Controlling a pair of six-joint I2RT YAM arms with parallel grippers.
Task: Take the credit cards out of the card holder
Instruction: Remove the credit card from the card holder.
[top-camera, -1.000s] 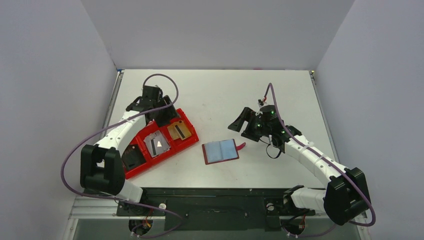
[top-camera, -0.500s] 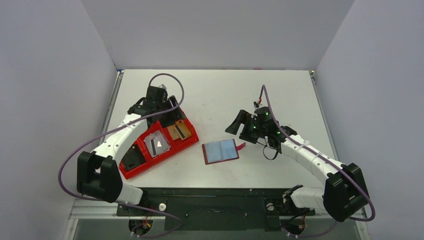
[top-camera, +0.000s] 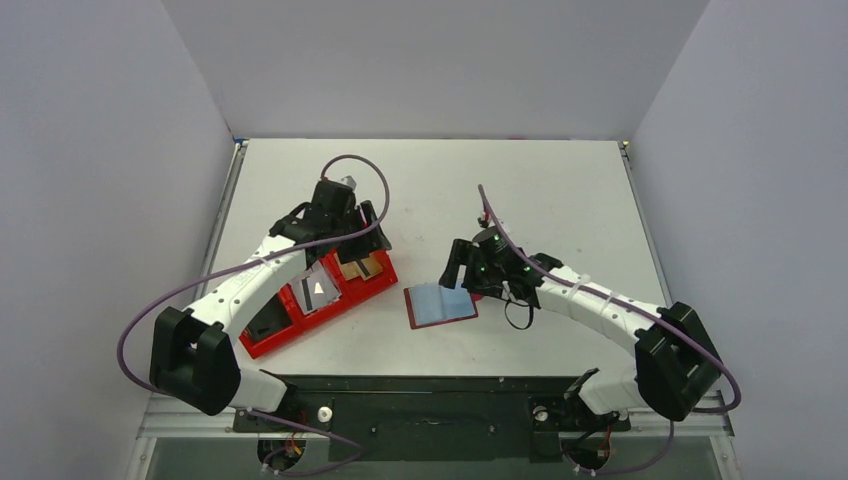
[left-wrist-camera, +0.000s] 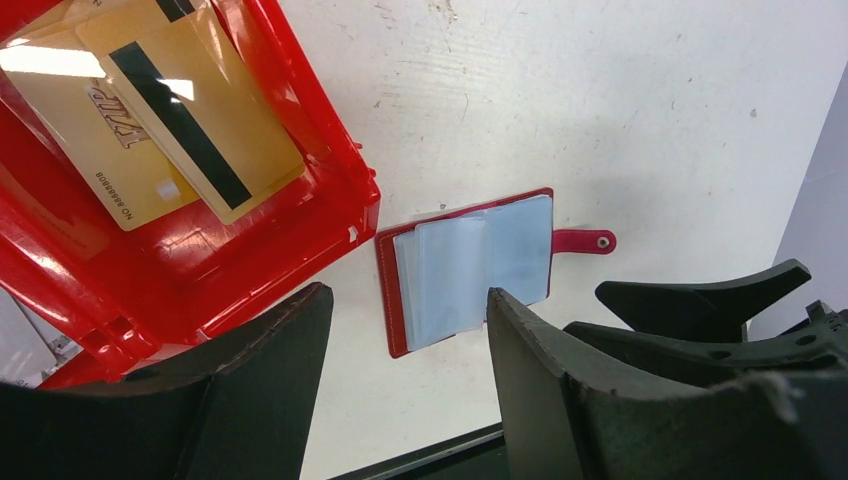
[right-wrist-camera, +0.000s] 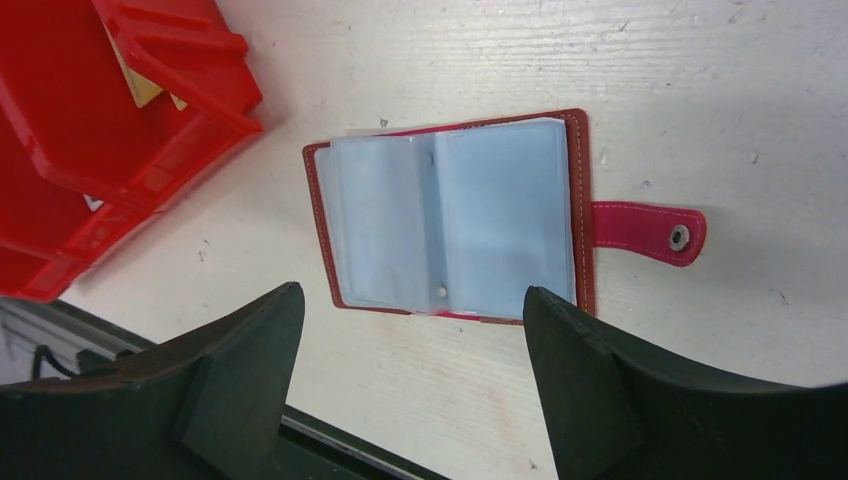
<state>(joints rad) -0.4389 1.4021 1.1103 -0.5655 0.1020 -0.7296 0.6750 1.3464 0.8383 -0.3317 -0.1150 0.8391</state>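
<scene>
White tabletop (top-camera: 540, 190), grey walls. The card holder (right-wrist-camera: 455, 215) lies open and flat, pale sleeves up, strap tab (right-wrist-camera: 645, 228) out to one side, just beside the red tray (left-wrist-camera: 335, 175). Tan-gold credit cards (left-wrist-camera: 165, 110) overlap in the tray's end compartment. The left gripper (left-wrist-camera: 405, 300) hangs over that end and the right gripper (right-wrist-camera: 412, 298) over the holder, jaws of both spread wide, holding nothing.

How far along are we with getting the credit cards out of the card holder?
Mostly done, it seems: tan-gold cards and a silver card lie in the red tray. The card holder lies open on the table, and its visible sleeves show no card. In hand: nothing; the left tool and right tool are both open and empty. Left: perhaps checking any sleeves hidden underneath.
</scene>
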